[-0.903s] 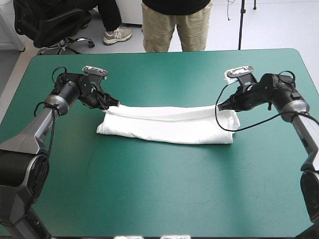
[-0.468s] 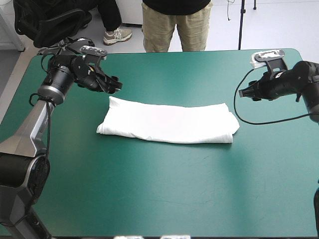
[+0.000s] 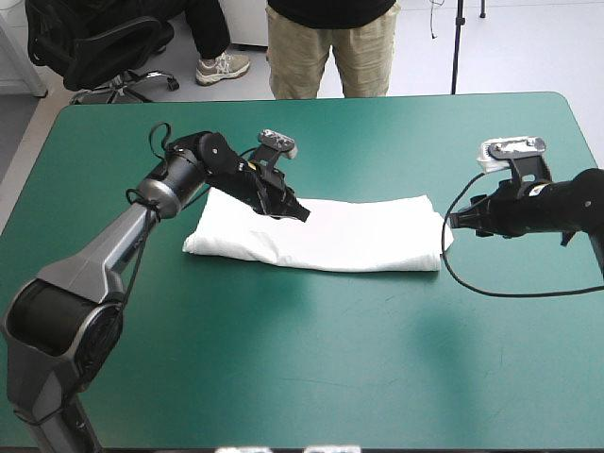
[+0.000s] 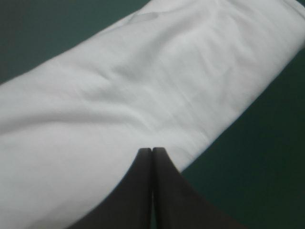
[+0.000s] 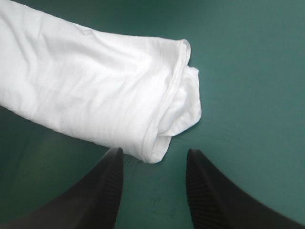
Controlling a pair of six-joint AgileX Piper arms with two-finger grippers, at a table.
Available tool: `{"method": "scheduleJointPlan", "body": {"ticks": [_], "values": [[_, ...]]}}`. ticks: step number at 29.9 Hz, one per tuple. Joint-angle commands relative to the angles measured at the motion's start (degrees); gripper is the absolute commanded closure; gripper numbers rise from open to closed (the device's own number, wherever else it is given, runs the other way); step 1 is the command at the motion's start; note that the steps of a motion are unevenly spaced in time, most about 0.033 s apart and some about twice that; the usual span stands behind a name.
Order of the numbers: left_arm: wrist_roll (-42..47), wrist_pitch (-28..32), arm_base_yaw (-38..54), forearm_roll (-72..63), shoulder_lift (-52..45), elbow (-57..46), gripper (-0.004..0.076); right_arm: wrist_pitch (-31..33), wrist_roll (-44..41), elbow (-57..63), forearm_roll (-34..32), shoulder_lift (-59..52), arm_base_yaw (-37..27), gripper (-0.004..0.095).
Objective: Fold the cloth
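**Band lies L–R; R gripper at its end, L gripper inboard**

T-shirt [image 3: 330, 234] is a folded long band, flat on the teal-green table [image 3: 311, 377], in the far half, roughly centred. Its long axis runs left–right, about parallel w/ the far edge. The left end is a bit wider and less tidy; the right end is a rolled-over stack of layers.

R gripper [image 3: 453, 223]: fingers apart and empty, well above the table, just beside the band's right end and pointing left along the long axis. In the R wrist view the layered end sits ahead of the gripper and reaches in btw the two black fingers. They aren't touching it.

L gripper [image 3: 300, 213]: fingers together in one pointed arch. No cloth shows btw them, so it looks closed on nothing. It hangs over the band's far-left part, well inboard of the left end. In the L wrist view the tip is at one long edge, w/ white field ahead and bare cover beside it. Whether the tip presses the cloth can't be told.

Judgement: the next fold prob. halves the band end to end, so what matters is each gripper's spot along that L–R axis. R gripper is aligned and nearest its end, so it needs only a move down, a short advance and a pinch. L gripper is mid-band, either placed to pin a crease line or needing to back off leftward to reach the left end.

Risk: a R pinch may catch only the top layers of the roll.
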State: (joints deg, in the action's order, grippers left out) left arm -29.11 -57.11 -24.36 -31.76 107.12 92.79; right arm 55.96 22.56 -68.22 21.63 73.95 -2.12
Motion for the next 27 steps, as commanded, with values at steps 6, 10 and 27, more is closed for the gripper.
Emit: {"method": "scheduleJointPlan", "body": {"ticks": [6,10,27], "values": [[-0.32,6.73,-2.08,-4.09,3.69,0.75,0.0741,-9.77,1.68,3.94,3.35,4.50,-0.40,0.0363],[-0.32,6.71,-2.08,-3.82,5.84,0.75,0.0741,-10.99,2.23,3.94,4.70,8.56,-0.40,0.0267],[-0.32,6.63,-2.08,-4.04,7.96,0.75,0.0741,-12.00,12.17,3.94,18.93,25.76,-0.48,0.0262]]}}
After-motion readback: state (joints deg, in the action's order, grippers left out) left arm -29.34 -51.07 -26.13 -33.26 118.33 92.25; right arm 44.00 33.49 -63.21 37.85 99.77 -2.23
